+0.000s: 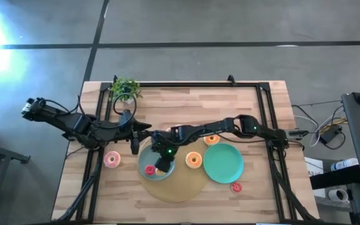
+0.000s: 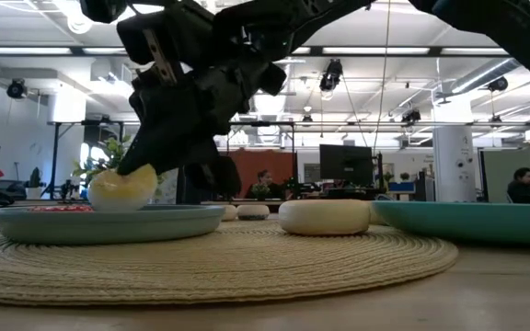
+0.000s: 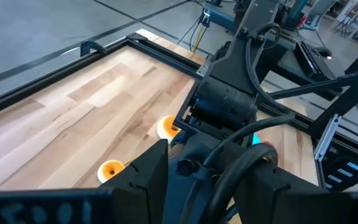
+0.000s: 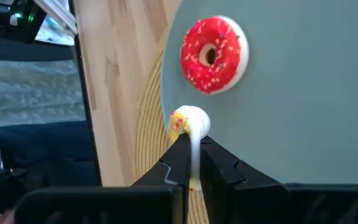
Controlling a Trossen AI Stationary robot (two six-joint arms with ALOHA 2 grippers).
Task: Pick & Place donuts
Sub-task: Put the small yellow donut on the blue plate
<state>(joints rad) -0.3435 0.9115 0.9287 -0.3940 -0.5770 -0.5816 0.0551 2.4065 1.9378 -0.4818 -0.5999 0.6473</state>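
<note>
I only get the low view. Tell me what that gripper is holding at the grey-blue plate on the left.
Observer: The right gripper is shut on a small yellow-iced toy donut, held on edge over the rim of the round grey-blue plate.
Operator: Report what already lies on that plate.
Observer: One red-iced sprinkled donut, lying flat, apart from the yellow one.
Operator: Give me the left arm.
Observer: The left gripper waits beside that plate, over the bare wooden table.
</note>
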